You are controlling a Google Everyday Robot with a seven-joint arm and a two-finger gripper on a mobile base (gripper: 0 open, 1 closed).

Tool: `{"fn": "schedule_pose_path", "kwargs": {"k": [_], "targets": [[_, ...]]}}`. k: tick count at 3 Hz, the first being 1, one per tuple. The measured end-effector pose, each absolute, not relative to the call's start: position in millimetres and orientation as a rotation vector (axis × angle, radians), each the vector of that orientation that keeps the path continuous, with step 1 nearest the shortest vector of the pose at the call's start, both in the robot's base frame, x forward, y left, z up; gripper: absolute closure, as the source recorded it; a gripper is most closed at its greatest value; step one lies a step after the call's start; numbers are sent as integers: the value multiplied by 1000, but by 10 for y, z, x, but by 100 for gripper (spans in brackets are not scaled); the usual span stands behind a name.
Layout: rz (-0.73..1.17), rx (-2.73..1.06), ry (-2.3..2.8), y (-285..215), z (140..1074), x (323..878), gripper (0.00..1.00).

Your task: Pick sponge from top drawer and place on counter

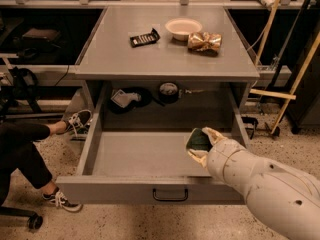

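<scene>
Hand (203, 145) low right-centre, apparently clasping sponge (198, 139), arm extended

1 claw (203, 145) in 1 drawer (140, 155), 1 sponge (198, 139)

Dark green sponge (199, 138) in cream gripper (201, 145) over grey top drawer (125, 190), grey counter (165, 56), gold bag (204, 42)

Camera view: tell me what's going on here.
The robot arm's gripper is clamped on the sponge, green top showing, at the right side of the open top drawer. The sponge is not yet on the counter, where a black packet, a bowl and a gold foil bag lie. A seated person's legs show at the left.
</scene>
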State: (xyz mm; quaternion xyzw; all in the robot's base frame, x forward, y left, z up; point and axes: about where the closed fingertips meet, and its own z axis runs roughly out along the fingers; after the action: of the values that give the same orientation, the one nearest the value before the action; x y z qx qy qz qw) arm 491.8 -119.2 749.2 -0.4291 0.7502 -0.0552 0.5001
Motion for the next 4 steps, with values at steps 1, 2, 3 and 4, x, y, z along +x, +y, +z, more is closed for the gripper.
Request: {"fn": "schedule_pose_path", "kwargs": {"k": [1,2,3,4], "targets": [[-121,-1092,1804,-1114,7660,5091,100],[-184,-1211,1750,-1073,8243,5508,100],[-358,-1271,1723,-1304,9060,5943,100],[-427,-1303,1705,-1295,9388,6143,100]]}}
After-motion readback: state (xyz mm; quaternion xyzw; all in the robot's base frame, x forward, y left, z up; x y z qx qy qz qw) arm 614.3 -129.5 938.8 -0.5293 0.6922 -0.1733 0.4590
